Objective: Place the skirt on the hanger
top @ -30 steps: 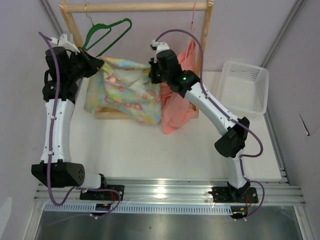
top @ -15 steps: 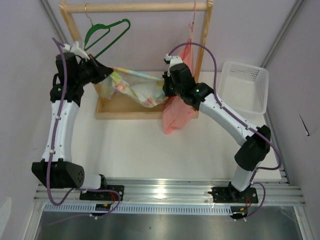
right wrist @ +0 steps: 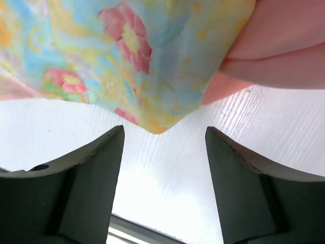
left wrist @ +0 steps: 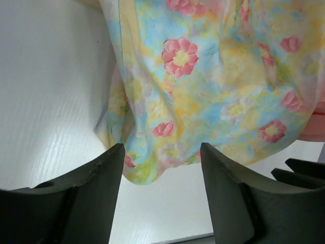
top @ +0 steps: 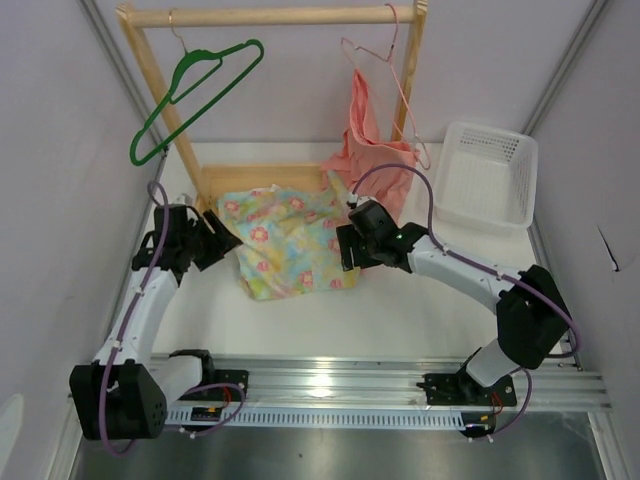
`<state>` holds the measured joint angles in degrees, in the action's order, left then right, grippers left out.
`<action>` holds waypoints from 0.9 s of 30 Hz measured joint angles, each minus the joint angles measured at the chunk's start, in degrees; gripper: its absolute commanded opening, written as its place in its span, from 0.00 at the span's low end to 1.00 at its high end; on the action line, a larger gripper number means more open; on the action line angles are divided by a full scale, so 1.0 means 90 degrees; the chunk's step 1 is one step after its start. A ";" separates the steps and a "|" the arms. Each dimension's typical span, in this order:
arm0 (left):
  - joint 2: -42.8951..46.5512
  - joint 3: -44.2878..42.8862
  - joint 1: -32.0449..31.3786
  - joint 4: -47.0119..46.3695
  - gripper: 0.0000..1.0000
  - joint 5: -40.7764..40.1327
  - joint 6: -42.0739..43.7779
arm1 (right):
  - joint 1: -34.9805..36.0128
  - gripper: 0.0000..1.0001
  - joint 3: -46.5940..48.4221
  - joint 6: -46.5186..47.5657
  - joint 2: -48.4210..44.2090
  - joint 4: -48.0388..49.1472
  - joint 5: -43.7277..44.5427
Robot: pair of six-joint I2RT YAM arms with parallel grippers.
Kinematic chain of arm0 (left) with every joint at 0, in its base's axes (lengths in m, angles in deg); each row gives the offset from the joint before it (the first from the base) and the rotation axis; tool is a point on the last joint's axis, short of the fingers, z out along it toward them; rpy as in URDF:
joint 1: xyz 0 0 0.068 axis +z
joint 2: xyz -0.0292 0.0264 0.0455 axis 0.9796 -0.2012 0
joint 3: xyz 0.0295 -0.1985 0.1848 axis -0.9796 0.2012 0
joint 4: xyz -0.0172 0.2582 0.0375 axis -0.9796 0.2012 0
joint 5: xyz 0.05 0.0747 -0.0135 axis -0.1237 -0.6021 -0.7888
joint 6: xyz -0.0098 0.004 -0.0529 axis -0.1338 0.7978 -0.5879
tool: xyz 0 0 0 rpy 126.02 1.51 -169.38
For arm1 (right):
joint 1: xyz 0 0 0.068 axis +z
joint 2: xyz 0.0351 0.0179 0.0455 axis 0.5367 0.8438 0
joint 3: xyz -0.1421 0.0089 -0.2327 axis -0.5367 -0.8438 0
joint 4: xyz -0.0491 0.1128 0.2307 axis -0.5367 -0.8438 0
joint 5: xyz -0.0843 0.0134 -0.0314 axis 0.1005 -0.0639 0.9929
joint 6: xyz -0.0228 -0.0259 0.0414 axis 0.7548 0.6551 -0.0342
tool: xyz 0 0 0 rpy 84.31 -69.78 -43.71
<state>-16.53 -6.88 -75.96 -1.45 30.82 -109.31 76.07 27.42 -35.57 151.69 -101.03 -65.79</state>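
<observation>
Logging the skirt (top: 288,245) as lying spread and rumpled on the white counter (top: 300,320), near its middle, with the far edge reaching the base board of the wooden rack (top: 270,14) and the right edge touching the hem of the salmon-pink garment (top: 365,140). Noting the hanger (top: 200,104) as hanging tilted by its hook from the left end of the rack's top rail, bare and well apart from the skirt. Entering the left tool (top: 222,243) as resting low just beside the skirt's left edge, jaws parted and gripping nothing; seeing, in the left wrist view, the cloth's lowest fold dipping into the gap between the two dark fingers (left wrist: 86,193), unpinched. Entering the right tool (top: 345,250) as sitting just beside the skirt's right edge, likewise spread wide and gripping nothing; seeing, in the right wrist view, a pointed corner of the skirt ending level with the fingertips, with pink cloth lying beside it. Listing the salmon-pink garment as hanging from a thin pink wire hanger (top: 404,95) at the rack's right end, its lower part trailing down to the counter. Listing a white basket (top: 490,180) as standing at the far right, apart from the skirt. Marking bare counter as stretching from the skirt's near edge to the metal rail (top: 320,372) at the front.
</observation>
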 measured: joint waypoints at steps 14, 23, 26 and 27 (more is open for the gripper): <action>0.0758 0.1489 -0.0002 -0.0185 0.60 -0.0372 -0.0321 | 0.0204 0.77 -0.0117 0.0017 -0.0454 0.0029 -0.0032; 0.0070 0.2288 -0.0022 -0.0920 0.59 -0.0355 -0.0631 | -0.0571 0.75 -0.1224 0.0017 -0.0510 0.0767 -0.0787; 0.0015 0.2312 -0.0034 -0.1110 0.59 -0.0359 -0.0707 | -0.0614 0.72 -0.1316 0.0015 -0.0471 0.1103 -0.1132; 0.0005 0.2312 -0.0039 -0.1180 0.59 -0.0362 -0.0726 | -0.0590 0.72 -0.1338 0.0007 -0.0461 0.1222 -0.1248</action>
<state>-16.49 13.93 -76.31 -12.07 27.56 -115.84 70.76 15.38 -35.50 147.53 -90.04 -77.03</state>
